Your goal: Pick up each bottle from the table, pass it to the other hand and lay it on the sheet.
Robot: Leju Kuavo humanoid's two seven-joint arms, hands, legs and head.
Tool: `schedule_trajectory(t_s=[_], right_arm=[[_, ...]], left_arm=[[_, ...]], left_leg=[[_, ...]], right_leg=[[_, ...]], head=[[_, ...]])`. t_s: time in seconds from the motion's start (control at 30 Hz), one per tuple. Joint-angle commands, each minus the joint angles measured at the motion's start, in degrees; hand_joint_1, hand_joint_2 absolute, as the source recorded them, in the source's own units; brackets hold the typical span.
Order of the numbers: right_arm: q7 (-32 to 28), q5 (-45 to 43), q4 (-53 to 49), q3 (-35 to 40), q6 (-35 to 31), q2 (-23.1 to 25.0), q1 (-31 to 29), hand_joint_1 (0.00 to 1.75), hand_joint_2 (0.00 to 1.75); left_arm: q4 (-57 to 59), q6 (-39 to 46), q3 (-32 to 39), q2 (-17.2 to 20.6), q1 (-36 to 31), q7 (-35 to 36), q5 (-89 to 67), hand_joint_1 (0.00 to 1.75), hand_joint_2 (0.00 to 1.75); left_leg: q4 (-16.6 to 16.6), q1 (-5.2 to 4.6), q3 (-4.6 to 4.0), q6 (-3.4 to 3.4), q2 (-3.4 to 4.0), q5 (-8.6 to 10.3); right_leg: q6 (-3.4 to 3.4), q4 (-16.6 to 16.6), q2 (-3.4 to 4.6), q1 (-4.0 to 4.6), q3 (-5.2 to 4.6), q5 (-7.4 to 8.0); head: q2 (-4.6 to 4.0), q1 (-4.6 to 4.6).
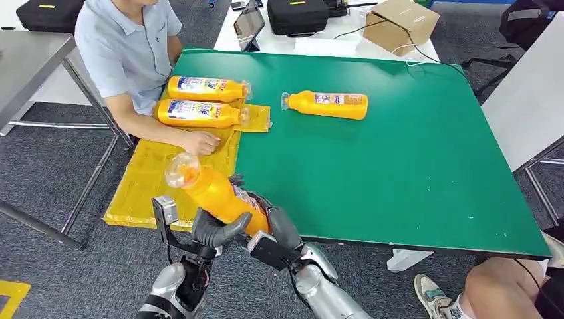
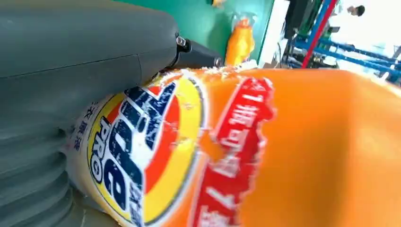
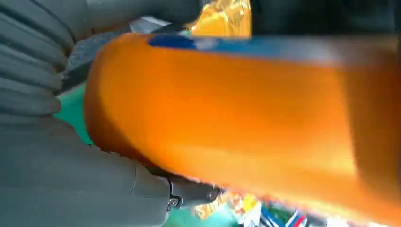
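An orange bottle [image 1: 211,189] with a clear cap is tilted above the near left corner of the green table [image 1: 399,173], cap towards the yellow sheet [image 1: 149,186]. My left hand grips its lower body from the sheet side; my open right hand [image 1: 282,229] is against it from the table side. The left wrist view has the labelled bottle [image 2: 283,151] under my left hand's thumb [image 2: 71,56]. The right wrist view has the bottle [image 3: 236,109] against my right hand [image 3: 56,179]. Two more bottles [image 1: 206,88] [image 1: 199,113] lie on the sheet; one bottle [image 1: 329,104] lies on the table.
A person in a light shirt [image 1: 126,46] sits at the table's left, one hand [image 1: 199,141] resting on the sheet by the laid bottles. A cardboard box [image 1: 401,21], black cases and a tablet stand beyond the table. Another person's knee and shoe [image 1: 432,292] are at the near right.
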Motion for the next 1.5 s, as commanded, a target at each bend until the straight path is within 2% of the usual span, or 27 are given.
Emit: schedule_trajectory(t_s=[0.03, 0.2, 0.33, 0.47, 0.5, 0.57, 0.6, 0.63, 0.8, 1.0, 1.17, 1.33, 1.37, 1.4, 1.43, 1.47, 1.5], right_arm=[[0.27, -0.38, 2.67, 1.76, -2.96, -0.17, -0.21, 0.00, 0.00], [1.32, 1.00, 5.03, 3.10, -5.29, 0.19, -1.77, 0.00, 0.00], [0.90, 1.12, 6.18, 2.99, -7.11, 0.61, -2.54, 0.00, 0.00], [0.65, 1.83, 5.90, 2.73, -9.17, 0.26, -2.62, 0.00, 0.00], [0.84, 1.54, 5.70, 2.04, -9.17, 0.19, -2.44, 0.00, 0.00], [0.76, 2.05, 5.57, 1.64, -9.21, -0.01, -2.24, 0.00, 0.00], [0.90, 2.56, 5.79, 1.69, -8.80, -0.09, -2.21, 0.00, 0.00], [0.77, 2.81, 5.75, 1.47, -8.73, -0.08, -2.08, 0.00, 0.00], [0.24, 5.64, 5.92, 2.27, -10.45, -0.31, -1.97, 0.00, 0.00], [-1.26, 5.51, 6.75, 2.64, -9.80, 1.08, -2.54, 0.00, 0.00], [-2.34, 4.84, 7.90, 3.57, -9.23, 2.23, -3.04, 0.00, 0.00], [-2.59, 3.43, 7.94, 4.76, -9.00, 2.36, -3.19, 0.00, 0.00], [-2.60, 3.42, 7.94, 4.78, -8.99, 2.36, -3.19, 0.00, 0.00], [-2.70, 3.06, 8.09, 5.02, -8.86, 2.36, -3.28, 0.00, 0.00], [-2.70, 3.06, 8.10, 5.02, -8.86, 2.36, -3.28, 0.00, 0.00], [-2.77, 2.93, 8.23, 5.00, -8.97, 2.36, -3.33, 0.00, 0.00], [-3.00, 2.54, 8.38, 5.06, -8.80, 2.36, -3.34, 0.00, 0.00]], left_arm=[[7.22, 8.60, 1.57, 1.40, -6.52, 2.86, -2.63, 1.75, 1.75], [13.93, 14.25, 6.48, 3.48, -12.15, 3.55, -0.98, 1.75, 1.75], [17.50, 17.87, 6.49, 5.87, -15.68, 2.10, -5.81, 1.75, 1.75], [25.30, 25.75, -0.71, 11.05, -22.70, 2.70, -27.29, 1.75, 1.75], [27.73, 27.83, -2.56, 12.20, -25.06, 4.82, -34.62, 1.75, 1.75], [29.03, 27.48, -1.00, 12.15, -26.76, 5.87, -40.02, 1.75, 1.75], [31.19, 27.85, -2.37, 12.45, -28.56, 8.07, -46.02, 1.75, 1.75], [32.36, 27.13, -0.78, 11.69, -29.38, 7.90, -47.58, 1.75, 1.75], [44.29, 22.68, -5.66, 11.89, -37.48, 14.18, -61.14, 1.75, 1.75], [52.24, 12.57, -5.69, 12.49, -45.00, 18.22, -63.84, 1.75, 1.75], [54.69, 8.82, -6.32, 12.46, -47.59, 21.66, -65.91, 1.75, 1.75], [55.26, 7.59, -6.47, 11.76, -47.44, 22.61, -66.78, 1.73, 1.75], [55.28, 7.58, -6.48, 11.72, -47.35, 22.61, -66.78, 1.10, 1.75], [55.13, 7.51, -6.35, 11.50, -47.02, 22.58, -66.81, 0.37, 1.75], [55.15, 7.51, -6.36, 11.43, -46.92, 22.56, -66.82, 0.37, 1.75], [55.06, 7.51, -6.31, 11.35, -46.77, 22.38, -66.84, 0.00, 1.75], [54.94, 6.56, -5.75, 11.29, -46.60, 21.16, -66.25, 0.00, 1.75]], left_leg=[[-0.05, 0.04, 0.11, -0.04, -0.04, 0.00], [-0.10, 0.03, 0.22, -0.07, -0.08, 0.02], [-0.05, 0.05, 0.18, -0.08, 0.08, 0.00], [-0.06, 0.07, 0.21, -0.11, -0.22, 0.06], [-0.03, 0.06, 0.11, -0.08, -0.15, 0.08], [0.00, 0.11, 0.11, -0.12, -0.16, 0.09], [0.00, 0.10, 0.05, -0.09, -0.12, 0.10], [0.00, 0.11, 0.10, -0.11, -0.17, 0.10], [0.02, 0.12, 0.07, -0.09, -0.24, 0.11], [0.11, 0.14, 0.02, -0.11, -0.13, 0.06], [0.09, 0.12, 0.06, -0.10, 0.02, 0.03], [0.07, 0.13, 0.10, -0.09, -0.06, 0.03], [0.04, 0.10, 0.04, -0.07, -0.03, 0.07], [0.01, 0.07, 0.00, -0.06, -0.05, 0.10], [0.03, 0.10, 0.07, -0.07, -0.05, 0.07], [0.03, 0.08, 0.05, -0.07, -0.06, 0.08], [0.04, 0.10, 0.13, -0.08, -0.06, 0.04]], right_leg=[[-0.07, -0.06, -0.11, 0.05, 0.14, -0.02], [-0.11, -0.08, -0.17, 0.05, 0.25, -0.03], [-0.11, -0.02, 0.00, 0.08, 0.16, 0.00], [-0.14, -0.02, -0.31, 0.12, 0.28, -0.05], [-0.09, 0.04, -0.21, 0.07, 0.14, -0.02], [-0.12, 0.06, -0.27, 0.11, 0.17, -0.02], [-0.07, 0.05, -0.22, 0.09, 0.09, 0.00], [-0.11, 0.06, -0.29, 0.11, 0.16, -0.03], [-0.11, 0.05, -0.35, 0.12, 0.19, -0.05], [-0.13, 0.14, -0.24, 0.14, 0.09, -0.06], [-0.12, 0.15, -0.10, 0.13, 0.10, -0.04], [-0.11, 0.13, -0.17, 0.13, 0.16, -0.07], [-0.07, 0.11, -0.11, 0.09, 0.08, -0.02], [-0.04, 0.11, -0.10, 0.06, 0.03, 0.00], [-0.08, 0.09, -0.14, 0.10, 0.13, -0.03], [-0.07, 0.11, -0.14, 0.07, 0.10, -0.03], [-0.10, 0.10, -0.17, 0.09, 0.20, -0.06]], head=[[0.00, 0.02], [0.00, 0.00], [0.00, 0.00], [0.00, 0.00], [0.00, 0.02], [0.00, 0.00], [0.00, 0.00], [0.00, 0.02], [0.00, 0.02], [0.00, 0.02], [0.00, 0.00], [0.00, 0.00], [0.00, 0.00], [-0.02, 0.02], [0.00, 0.02], [0.00, 0.00], [0.00, 0.02]])
